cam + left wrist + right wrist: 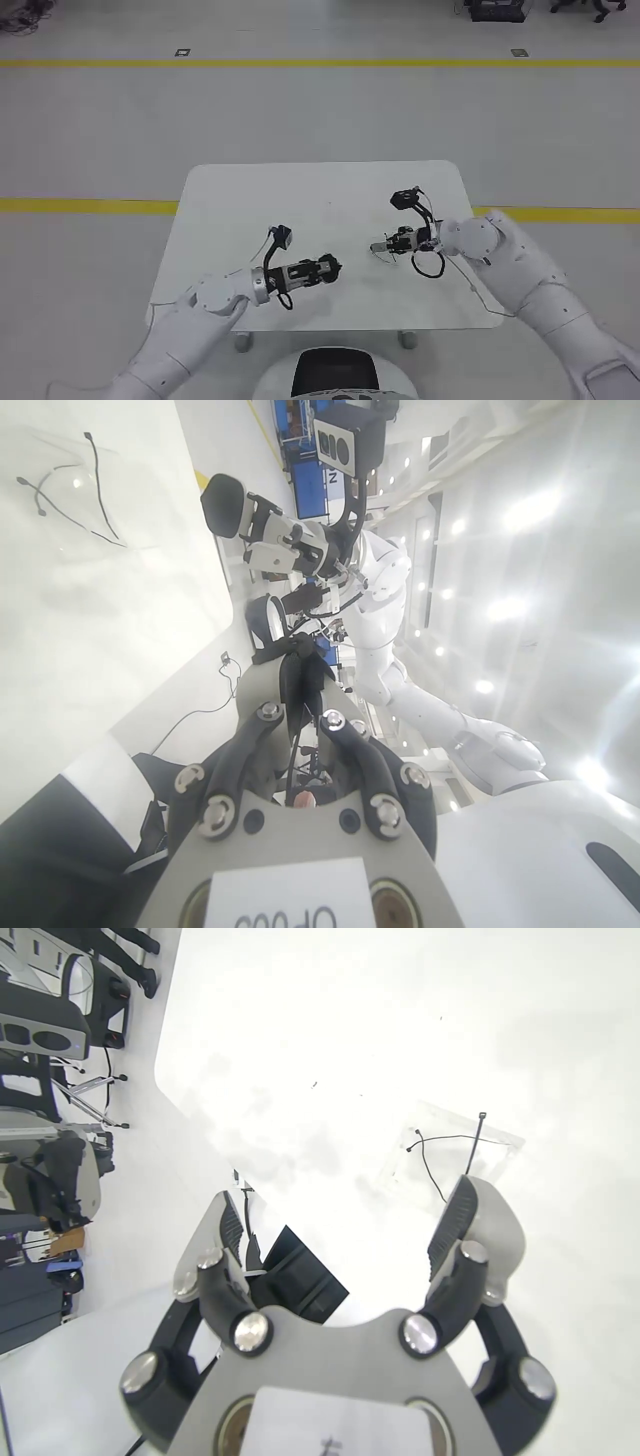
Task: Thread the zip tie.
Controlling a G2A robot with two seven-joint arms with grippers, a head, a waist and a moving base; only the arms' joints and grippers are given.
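On a white table (320, 190), the right end effector (345, 1208) hangs spread wide near a clear tray (502, 1139), while the left end effector (300, 665) is pinched narrow; its grip cannot be told. Three black zip ties (474, 1143) lie in the tray.

Light is strong and even and comes from overhead: in the left wrist view the ceiling lamps (505, 607) flare into white streaks and haze. The white table (330, 195) is washed out by glare, most of all in the right wrist view, with soft grey patches toward its corner. A small highlight glints on the clear tray (75, 482), where the zip ties (100, 490) stand out dark. Both wrist views bow the table's edges. The floor (320, 110) is pale and evenly lit.
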